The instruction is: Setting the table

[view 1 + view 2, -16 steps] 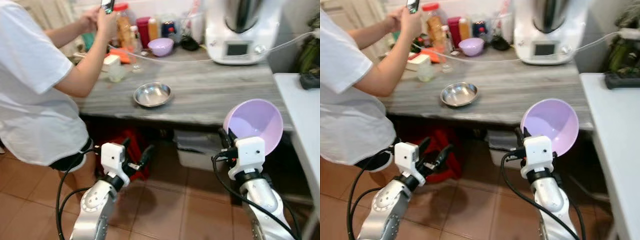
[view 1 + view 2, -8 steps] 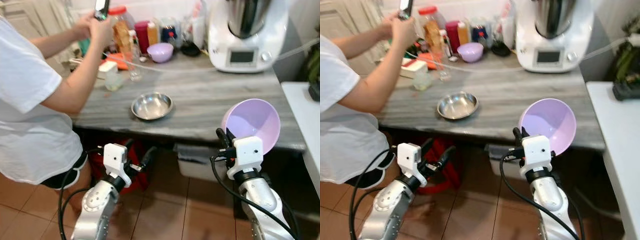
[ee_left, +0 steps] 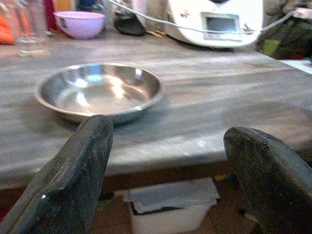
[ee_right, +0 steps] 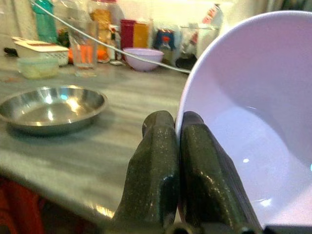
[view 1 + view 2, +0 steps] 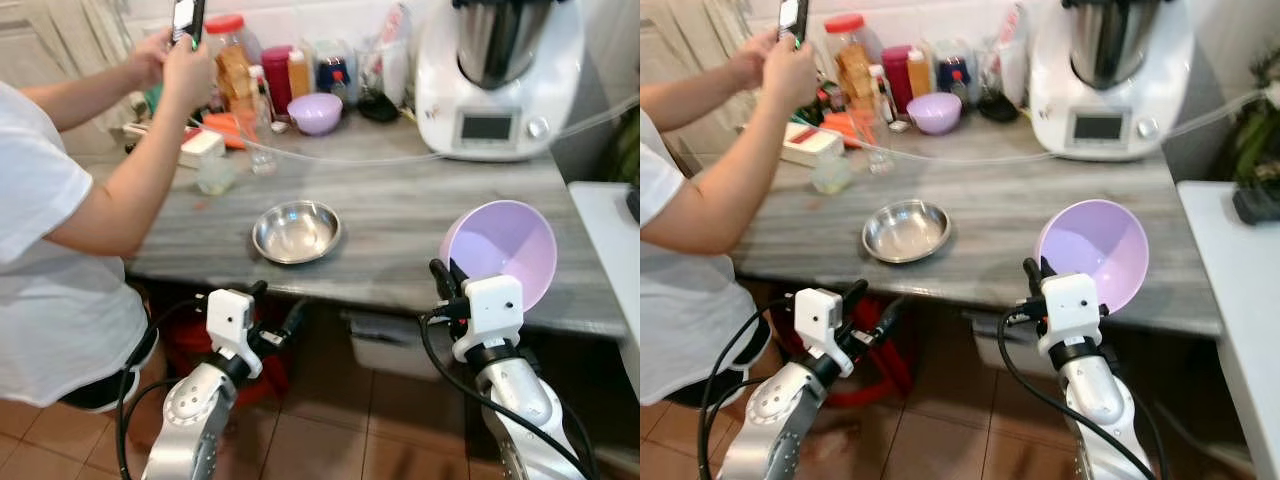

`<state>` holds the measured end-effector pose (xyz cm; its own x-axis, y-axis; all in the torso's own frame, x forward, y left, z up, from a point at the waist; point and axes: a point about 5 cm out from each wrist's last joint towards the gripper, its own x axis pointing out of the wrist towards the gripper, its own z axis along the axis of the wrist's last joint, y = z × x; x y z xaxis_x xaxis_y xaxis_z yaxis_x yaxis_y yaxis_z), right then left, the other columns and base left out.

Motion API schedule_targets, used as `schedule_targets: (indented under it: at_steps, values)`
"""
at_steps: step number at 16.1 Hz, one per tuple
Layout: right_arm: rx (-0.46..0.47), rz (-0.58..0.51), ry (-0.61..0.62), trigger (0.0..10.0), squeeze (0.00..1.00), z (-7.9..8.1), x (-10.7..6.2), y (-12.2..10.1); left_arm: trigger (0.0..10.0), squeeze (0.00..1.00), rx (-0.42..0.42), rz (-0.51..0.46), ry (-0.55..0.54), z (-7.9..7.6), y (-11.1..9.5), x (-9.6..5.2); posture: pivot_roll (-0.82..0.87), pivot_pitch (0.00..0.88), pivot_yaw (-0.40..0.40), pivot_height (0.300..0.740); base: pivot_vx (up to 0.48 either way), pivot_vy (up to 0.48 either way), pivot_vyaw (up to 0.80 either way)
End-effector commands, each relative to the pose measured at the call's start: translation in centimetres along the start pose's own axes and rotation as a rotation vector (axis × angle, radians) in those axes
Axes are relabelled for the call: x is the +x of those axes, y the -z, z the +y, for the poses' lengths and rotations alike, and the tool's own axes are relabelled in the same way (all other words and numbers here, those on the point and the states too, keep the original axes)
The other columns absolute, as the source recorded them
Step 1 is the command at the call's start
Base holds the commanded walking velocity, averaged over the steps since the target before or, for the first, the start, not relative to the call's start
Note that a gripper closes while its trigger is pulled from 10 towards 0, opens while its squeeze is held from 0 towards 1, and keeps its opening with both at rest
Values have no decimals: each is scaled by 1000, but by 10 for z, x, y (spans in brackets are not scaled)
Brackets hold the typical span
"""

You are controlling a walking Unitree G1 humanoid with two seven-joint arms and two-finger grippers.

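My right gripper (image 5: 447, 284) is shut on the rim of a lilac plastic bowl (image 5: 503, 250), which it holds tilted in front of the grey marble counter's (image 5: 420, 210) near edge. In the right wrist view the fingers (image 4: 165, 161) pinch the bowl's (image 4: 253, 122) rim. A steel bowl (image 5: 296, 230) sits on the counter left of centre. My left gripper (image 5: 275, 310) is open, low, just above the counter's height in front of the steel bowl (image 3: 100, 90). A second small lilac bowl (image 5: 315, 112) stands at the back.
A person in a white shirt (image 5: 60, 260) stands at the counter's left end, holding a phone (image 5: 186, 18) up. Jars and bottles (image 5: 265, 70) line the back, with a white kitchen machine (image 5: 497, 75) at the right. A white cable (image 5: 380, 158) crosses the counter. A white surface (image 5: 615, 230) lies far right.
The camera has moved closer to the counter and the scene has shifted down in view. My right gripper still holds the lilac bowl. The person still holds the phone up.
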<state>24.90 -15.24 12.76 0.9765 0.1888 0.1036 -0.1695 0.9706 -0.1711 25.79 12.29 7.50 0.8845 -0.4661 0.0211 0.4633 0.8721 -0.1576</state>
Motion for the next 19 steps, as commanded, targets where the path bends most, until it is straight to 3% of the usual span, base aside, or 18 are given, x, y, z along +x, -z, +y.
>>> schedule_targets:
  at_steps: [1, 6, 13, 19]
  values:
    - [16, -32, -30, 10000, 0, 10, 3, -6, 10000, 0, 26, 7, -34, 12, -2, -6, -131, 9, 109, 740, 270, 0, 0]
    - [16, -28, -43, 10000, 0, 11, 2, -5, 10000, 0, 28, 12, -39, 13, 0, -9, -131, 12, 107, 740, 261, 0, 0]
    - [16, -21, -76, 10000, 0, 14, 1, -4, 10000, 0, 36, 10, -66, 17, 0, -14, -123, 17, 107, 740, 0, 0, 0]
    - [10, -23, -85, 10000, 0, 13, 0, -3, 10000, 0, 48, 22, -62, 17, 1, -22, -118, 31, 106, 740, 0, 0, 774]
